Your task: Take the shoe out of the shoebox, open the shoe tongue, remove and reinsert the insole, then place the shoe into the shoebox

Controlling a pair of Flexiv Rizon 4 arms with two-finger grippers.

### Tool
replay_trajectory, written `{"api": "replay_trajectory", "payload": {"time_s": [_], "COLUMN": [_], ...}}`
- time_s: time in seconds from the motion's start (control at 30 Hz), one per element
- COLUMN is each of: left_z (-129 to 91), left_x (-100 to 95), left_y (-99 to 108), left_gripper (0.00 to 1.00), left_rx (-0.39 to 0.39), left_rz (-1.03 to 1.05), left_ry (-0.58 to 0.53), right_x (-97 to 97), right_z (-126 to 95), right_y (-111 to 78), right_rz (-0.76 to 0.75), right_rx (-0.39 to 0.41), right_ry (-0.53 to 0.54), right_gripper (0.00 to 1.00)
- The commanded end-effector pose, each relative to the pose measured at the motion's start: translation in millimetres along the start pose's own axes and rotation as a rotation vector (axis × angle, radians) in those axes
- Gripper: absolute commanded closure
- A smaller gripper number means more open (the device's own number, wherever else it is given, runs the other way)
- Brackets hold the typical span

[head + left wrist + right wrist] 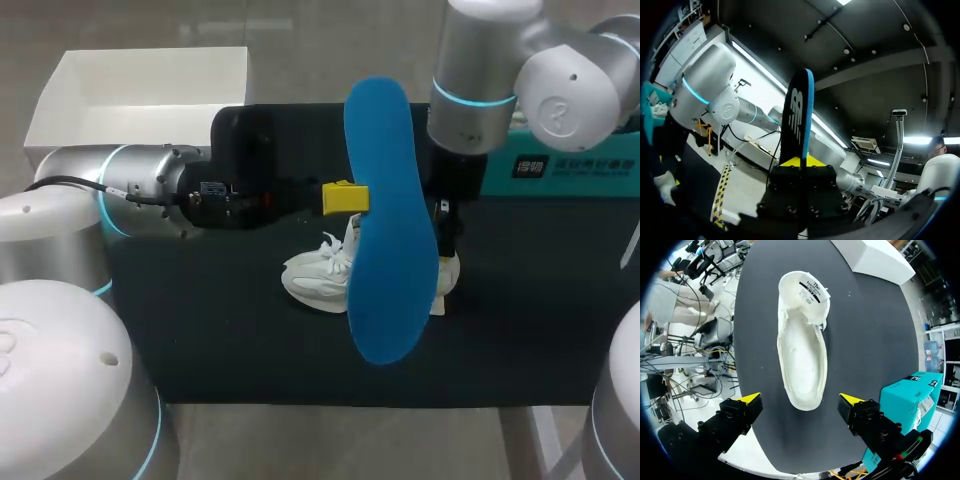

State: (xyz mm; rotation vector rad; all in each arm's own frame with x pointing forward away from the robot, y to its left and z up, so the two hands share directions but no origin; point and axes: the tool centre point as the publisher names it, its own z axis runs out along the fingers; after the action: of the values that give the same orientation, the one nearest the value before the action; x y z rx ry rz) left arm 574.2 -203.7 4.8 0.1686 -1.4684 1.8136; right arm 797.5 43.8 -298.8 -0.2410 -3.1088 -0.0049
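The left hand [345, 198] grips the blue insole [385, 220] upright above the shoe [802, 355]; the open right hand [801, 401] straddles its heel.

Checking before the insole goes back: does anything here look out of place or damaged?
Nothing damaged. The only thing out of place is the blue foam insole, held on edge in the left gripper, out of the white sneaker, which stands empty on the black mat under the open right gripper.

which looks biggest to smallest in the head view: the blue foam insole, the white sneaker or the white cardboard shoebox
1. white cardboard shoebox and blue foam insole: about alike; the insole is held up nearer the camera, so unsure
2. white sneaker: smallest, partly hidden
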Motion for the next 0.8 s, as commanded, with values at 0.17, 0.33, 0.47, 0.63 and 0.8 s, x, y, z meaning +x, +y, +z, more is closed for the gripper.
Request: {"api": "replay_trajectory", "payload": {"time_s": [0.17,0.33,0.47,0.63,0.8], "left_z": [1,1,1,1,1], "left_x": [-1.1,-1.1,-1.1,-1.1,-1.1], "left_y": [1,1,1,1,1], "left_gripper": [1.00,1.00,1.00,1.00,1.00], "left_rx": [0.001,0.001,0.001,0.001,0.001], "left_rz": [0.000,0.000,0.000,0.000,0.000], "left_ry": [0.002,0.002,0.002,0.002,0.002], "right_x": [1.5,1.5,1.5,-2.1,-16.7], "right_z": [0,0,0,1,4], "right_y": [-1.4,-1.4,-1.4,2.4,21.6], "right_rz": [0.000,0.000,0.000,-0.019,-0.054], "right_rx": [-0.002,-0.002,-0.002,0.020,0.040], "right_ry": [-0.003,-0.003,-0.003,-0.003,-0.027], "right_gripper": [0.00,0.00,0.00,0.00,0.00]}}
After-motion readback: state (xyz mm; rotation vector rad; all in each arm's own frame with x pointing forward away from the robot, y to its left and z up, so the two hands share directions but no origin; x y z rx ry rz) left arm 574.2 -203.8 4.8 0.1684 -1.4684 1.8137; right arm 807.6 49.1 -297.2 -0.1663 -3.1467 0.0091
